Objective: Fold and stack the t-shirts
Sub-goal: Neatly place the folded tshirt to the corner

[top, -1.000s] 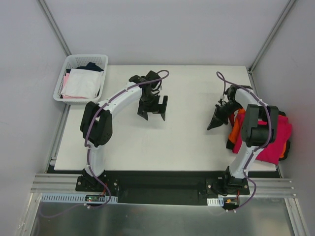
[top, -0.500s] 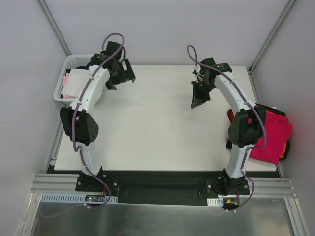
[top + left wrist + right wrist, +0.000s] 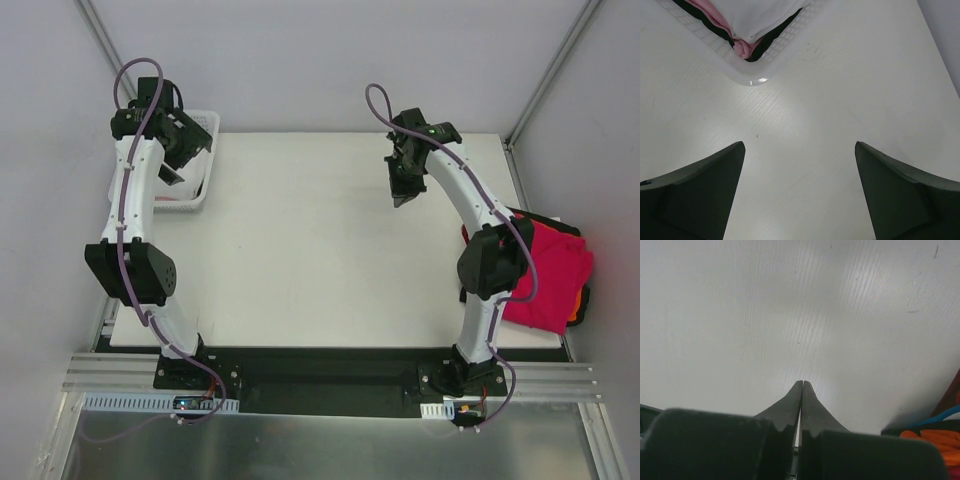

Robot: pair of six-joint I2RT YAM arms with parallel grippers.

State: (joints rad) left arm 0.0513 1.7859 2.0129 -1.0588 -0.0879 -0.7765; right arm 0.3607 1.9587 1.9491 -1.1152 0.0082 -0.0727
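Top view: the left end effector (image 3: 180, 160) hangs over the basket (image 3: 208, 170) at the far left corner of the counter (image 3: 300, 260). The right end effector (image 3: 400, 192) hangs over bare counter. The t-shirts (image 3: 550, 275) lie well to its right and nearer the bases, at the counter's edge.

Left wrist: its fingers (image 3: 700, 192) stand wide apart with nothing between them. Ahead is the basket's corner, holding white, pink and dark garments (image 3: 765, 15).

Right wrist: jaws pressed together, empty. Orange cloth shows at lower right.

A: How much of the t-shirts (image 3: 548, 280) shows?
B: The right arm (image 3: 489, 264) covers their left edge; the black one is barely a sliver.
A: The basket (image 3: 207, 175)?
B: Mostly behind the left arm (image 3: 130, 195).
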